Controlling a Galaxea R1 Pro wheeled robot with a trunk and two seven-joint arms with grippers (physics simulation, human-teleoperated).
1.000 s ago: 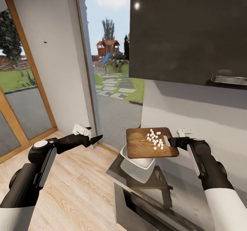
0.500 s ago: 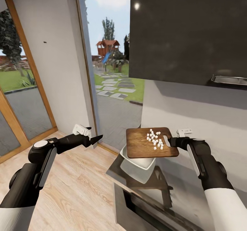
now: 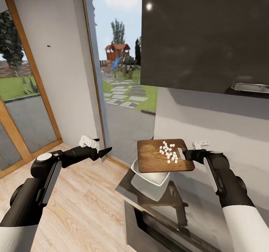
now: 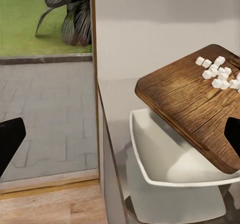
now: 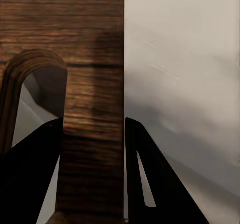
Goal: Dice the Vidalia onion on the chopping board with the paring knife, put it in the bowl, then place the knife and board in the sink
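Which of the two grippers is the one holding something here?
The right gripper: it clamps the slotted end of the chopping board, which carries the white onion dice above the bowl. The left gripper hangs empty over the floor, apart from them.

— any legible text, labels, brands or numbers?
— none. the chopping board (image 3: 158, 158), the bowl (image 3: 149, 180) and the dark upper cabinet (image 3: 201, 35) carry no readable marking.
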